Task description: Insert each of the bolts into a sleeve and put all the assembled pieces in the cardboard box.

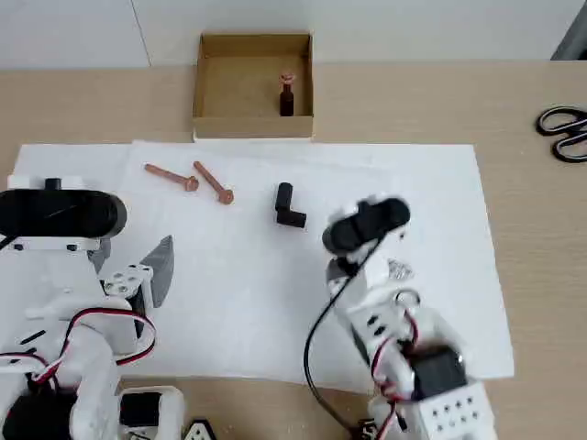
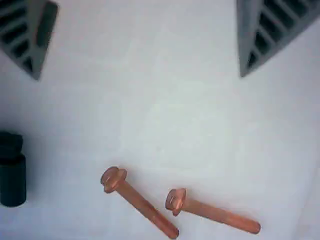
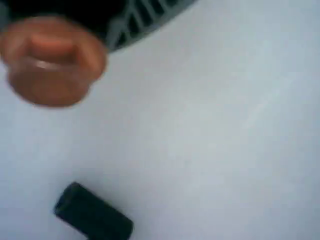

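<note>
Your left fingers [image 2: 265, 35] are hanging wide apart over the paper [image 1: 440, 275]. Just ahead of them two bolts [image 2: 137, 202] are lying flat and roughly parallel, heads turned toward the black sleeves [image 1: 288, 207]. Your right fingers [image 3: 145, 20] are, as far as the blur shows, clamping a third bolt [image 3: 52, 60], its head end-on to the camera. The cardboard box [image 1: 252, 126] is holding one assembled piece [image 1: 286, 95], lying flat.

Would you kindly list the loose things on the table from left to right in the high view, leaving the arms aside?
In order: first bolt → second bolt → sleeves → scissors. The box spans the second bolt and the sleeves, so it has no clear place.
</note>
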### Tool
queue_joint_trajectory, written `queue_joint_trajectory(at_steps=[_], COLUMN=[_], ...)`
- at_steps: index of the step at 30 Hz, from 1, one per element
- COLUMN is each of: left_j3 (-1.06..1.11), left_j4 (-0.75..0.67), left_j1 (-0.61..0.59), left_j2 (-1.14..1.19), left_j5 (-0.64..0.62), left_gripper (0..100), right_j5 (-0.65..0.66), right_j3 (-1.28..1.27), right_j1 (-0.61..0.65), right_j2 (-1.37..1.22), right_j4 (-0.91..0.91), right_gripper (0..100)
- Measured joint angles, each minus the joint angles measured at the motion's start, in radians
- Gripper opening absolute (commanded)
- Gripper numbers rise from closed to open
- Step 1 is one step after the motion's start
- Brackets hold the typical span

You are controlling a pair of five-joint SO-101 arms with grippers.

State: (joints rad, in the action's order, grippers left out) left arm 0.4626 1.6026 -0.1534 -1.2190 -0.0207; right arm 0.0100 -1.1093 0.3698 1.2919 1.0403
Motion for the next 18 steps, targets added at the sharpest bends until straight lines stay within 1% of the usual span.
queue_joint_trajectory(at_steps=[3, 5, 7, 14, 18], left_j3=[0.000, 0.000, 0.000, 0.028, 0.028], left_j4=[0.015, 0.017, 0.017, 0.017, 0.017], left_j1=[-0.014, -0.014, -0.014, -0.014, -0.023], left_j2=[0.000, 0.000, 0.000, -0.003, -0.006], left_j5=[0.006, 0.005, 0.005, 0.005, 0.006], left_gripper=[24, 24, 24, 24, 24], right_j5=[0.034, 0.038, 0.038, 0.041, 0.044], right_j3=[0.173, 0.302, 0.425, 0.760, 0.942], right_j1=[-0.052, -0.060, -0.063, -0.058, -0.038], right_j2=[-0.198, -0.339, -0.485, -0.976, -1.252], right_j4=[0.000, -0.008, -0.058, -0.411, -0.583], right_gripper=[0.4, 0.4, 0.4, 0.4, 0.4])
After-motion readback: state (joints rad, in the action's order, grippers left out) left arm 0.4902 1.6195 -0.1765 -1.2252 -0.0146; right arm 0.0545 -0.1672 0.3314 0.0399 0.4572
